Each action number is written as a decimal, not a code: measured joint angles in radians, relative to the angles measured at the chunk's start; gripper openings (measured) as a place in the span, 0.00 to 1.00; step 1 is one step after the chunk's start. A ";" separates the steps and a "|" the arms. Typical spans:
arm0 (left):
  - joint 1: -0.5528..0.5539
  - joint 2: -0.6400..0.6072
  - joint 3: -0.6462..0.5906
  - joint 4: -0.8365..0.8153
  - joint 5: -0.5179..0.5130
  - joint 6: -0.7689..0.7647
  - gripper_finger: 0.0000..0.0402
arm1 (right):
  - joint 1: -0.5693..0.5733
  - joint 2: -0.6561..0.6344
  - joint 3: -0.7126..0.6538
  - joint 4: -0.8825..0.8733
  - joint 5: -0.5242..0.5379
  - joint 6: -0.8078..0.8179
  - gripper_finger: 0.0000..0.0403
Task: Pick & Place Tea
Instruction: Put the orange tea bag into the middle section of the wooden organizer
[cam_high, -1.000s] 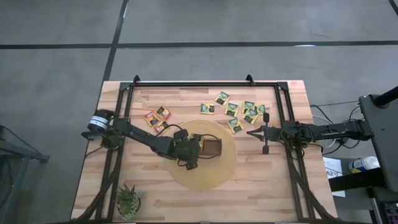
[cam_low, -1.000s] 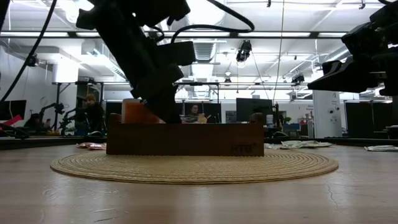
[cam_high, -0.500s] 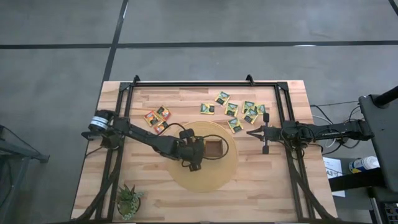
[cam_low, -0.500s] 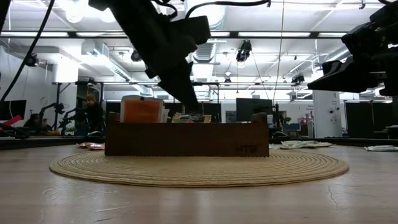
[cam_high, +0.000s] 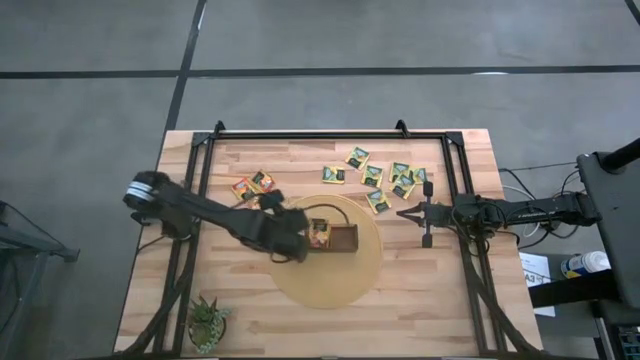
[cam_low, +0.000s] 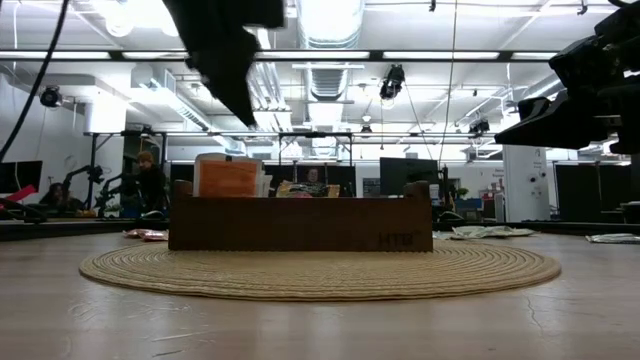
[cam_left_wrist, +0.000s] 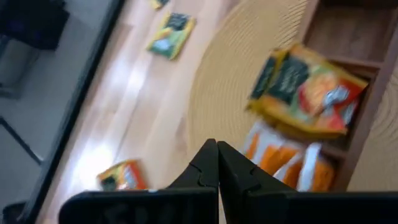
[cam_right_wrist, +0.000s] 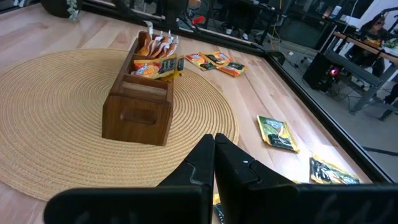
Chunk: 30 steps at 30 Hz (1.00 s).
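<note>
Left gripper (cam_left_wrist: 216, 155): closed, empty, above round woven mat (cam_high: 330, 285). Dark wooden box (cam_right_wrist: 138, 106), rectangular, faint unreadable mark; glossy square tea sachets (cam_left_wrist: 305, 90) inside. Others lie on planked worktop (cam_high: 420, 290). Right gripper (cam_right_wrist: 214, 149): closed, empty, at the mat's edge.

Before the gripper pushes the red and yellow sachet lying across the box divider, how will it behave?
The sachet looks thin, flat and light, so it would probably flex and slide. It rests tilted on the wooden box, so a push may tip it into a compartment.
</note>
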 joint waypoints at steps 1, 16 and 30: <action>-0.003 -0.032 -0.012 -0.020 -0.005 -0.015 0.00 | 0.000 0.000 0.000 0.000 0.000 0.000 0.02; 0.036 -0.446 -0.336 0.003 0.130 -0.127 0.10 | 0.000 0.000 0.000 0.000 0.000 0.000 0.02; 0.172 -0.459 -0.431 0.001 0.184 -0.080 0.65 | 0.000 0.000 0.000 0.000 0.000 0.000 0.02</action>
